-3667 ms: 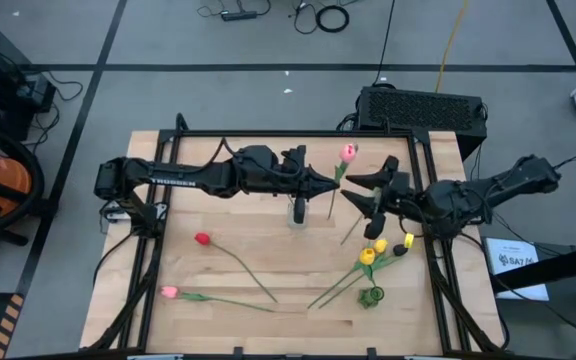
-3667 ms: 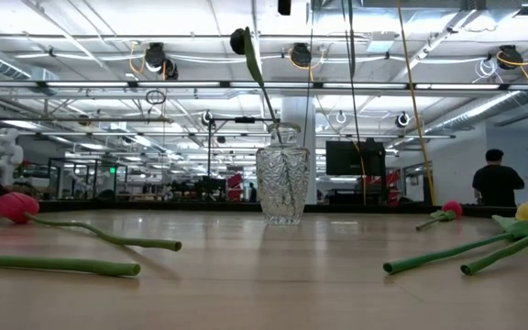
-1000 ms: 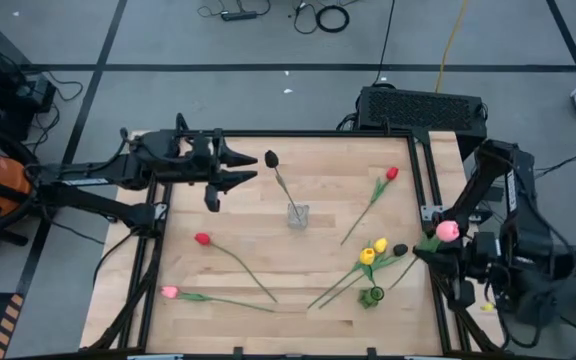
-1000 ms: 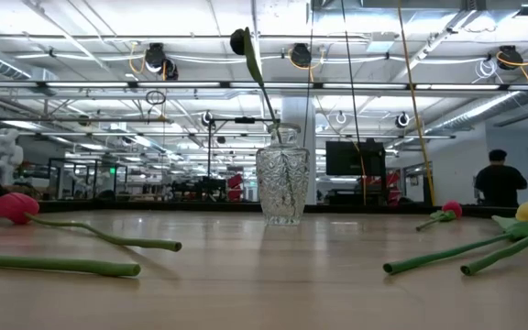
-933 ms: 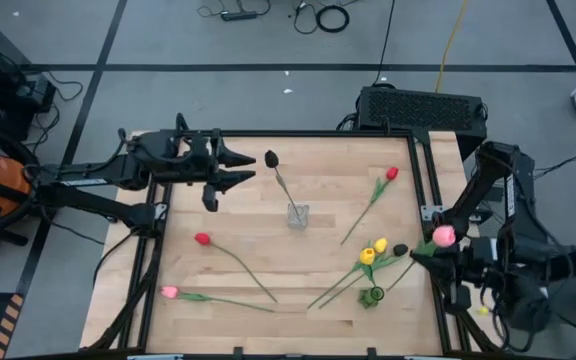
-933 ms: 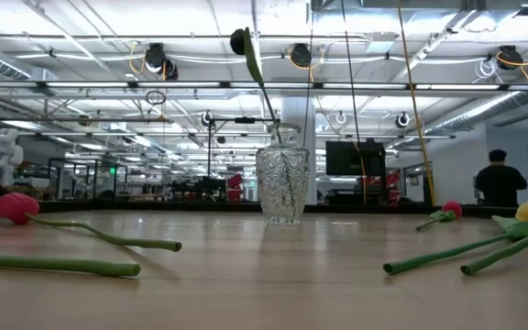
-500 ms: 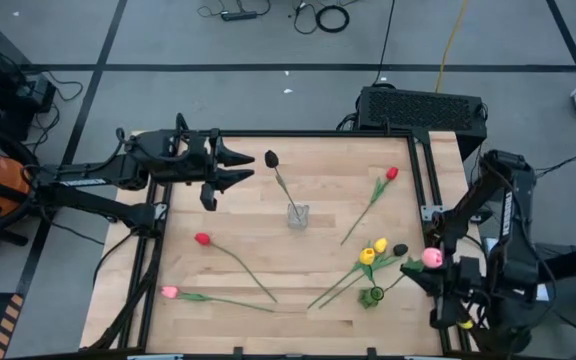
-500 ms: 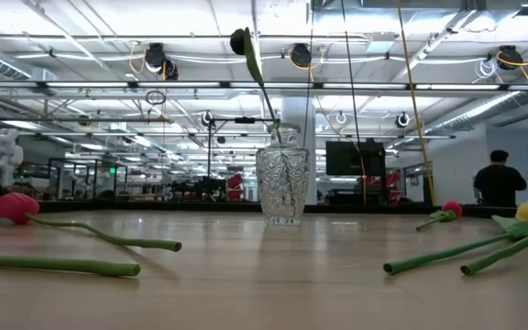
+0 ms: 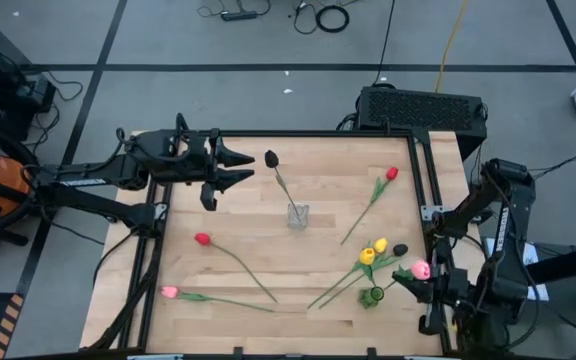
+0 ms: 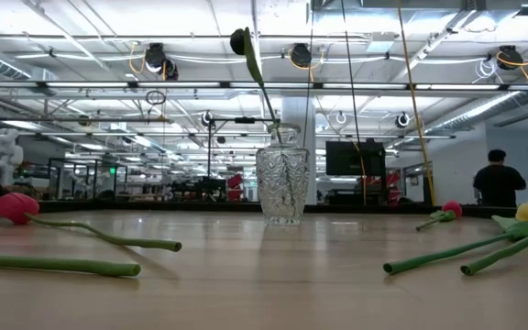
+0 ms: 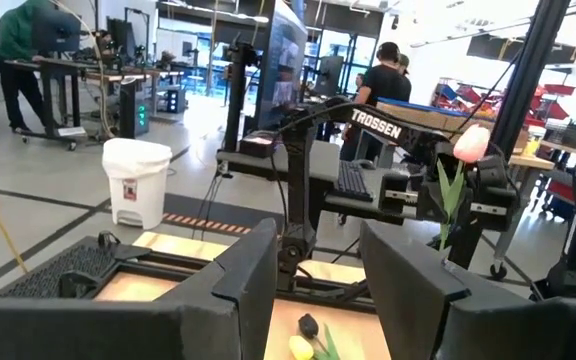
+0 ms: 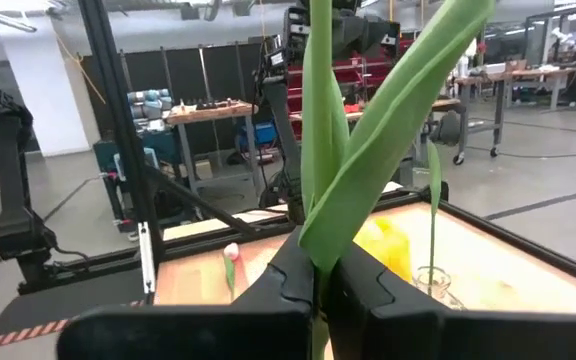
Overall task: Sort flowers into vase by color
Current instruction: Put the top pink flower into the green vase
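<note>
A glass vase (image 9: 297, 214) stands mid-table with a black tulip (image 9: 271, 158) leaning in it, also seen in the low view as vase (image 10: 282, 188) and head (image 10: 238, 41). My right gripper (image 9: 433, 286) is shut on a pink tulip (image 9: 421, 269) at the table's near right corner. My left gripper (image 9: 246, 168) hovers open at the far left with nothing between its fingers (image 11: 313, 275). On the wood lie a red tulip (image 9: 391, 173), another red tulip (image 9: 201, 239), a pink tulip (image 9: 169, 292), two yellow tulips (image 9: 372, 251) and a black tulip (image 9: 399, 249). My right gripper pinches the pink tulip's green stem (image 12: 317, 250) between its two fingers, beside a long leaf (image 12: 388, 130). The fingers point toward the table's left and lie across the stem. The tulip stands upright above them, head (image 11: 471, 143) on top, lifted clear of the table.
A dark metal frame (image 9: 420, 180) edges the table. A small green piece (image 9: 372, 295) lies near the yellow tulips' stems. A black box (image 9: 423, 108) sits behind the far right corner. People stand in the room beyond the table.
My right gripper has carried the pink tulip toward the table's near edge and a little toward its right, keeping it upright and still shut on the stem.
</note>
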### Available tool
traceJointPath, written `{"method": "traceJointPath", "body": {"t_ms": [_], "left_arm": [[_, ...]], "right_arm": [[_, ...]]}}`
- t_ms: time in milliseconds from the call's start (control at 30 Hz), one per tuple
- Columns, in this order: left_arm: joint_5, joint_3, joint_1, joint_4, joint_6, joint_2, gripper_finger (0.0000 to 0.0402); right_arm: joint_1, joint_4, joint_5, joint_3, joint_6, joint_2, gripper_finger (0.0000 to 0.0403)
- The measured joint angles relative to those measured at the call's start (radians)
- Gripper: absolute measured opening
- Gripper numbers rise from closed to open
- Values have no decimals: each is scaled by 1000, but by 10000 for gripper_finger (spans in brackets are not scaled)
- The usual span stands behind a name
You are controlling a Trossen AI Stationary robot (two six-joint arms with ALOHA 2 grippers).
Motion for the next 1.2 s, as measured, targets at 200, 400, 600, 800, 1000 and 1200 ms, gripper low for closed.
{"method": "traceJointPath", "body": {"t_ms": [200, 400, 600, 800, 1000, 1200], "left_arm": [[0, 0, 0, 0, -1, 0, 153], [7, 0, 0, 0, 0, 0, 153], [7, 0, 0, -6, 1, 0, 153], [7, 0, 0, -7, 1, 0, 153], [7, 0, 0, -8, 2, 0, 153], [7, 0, 0, -8, 2, 0, 153]], "right_arm": [[-27, -103, -78, 0, 168, 58, 0], [-38, -174, -105, 0, 293, 130, 0], [-40, -189, -154, 0, 367, 190, 0], [-61, -165, -181, 0, 369, 222, 13], [-68, -153, -238, 0, 372, 223, 18], [-71, -130, -315, 0, 394, 200, 20]]}}
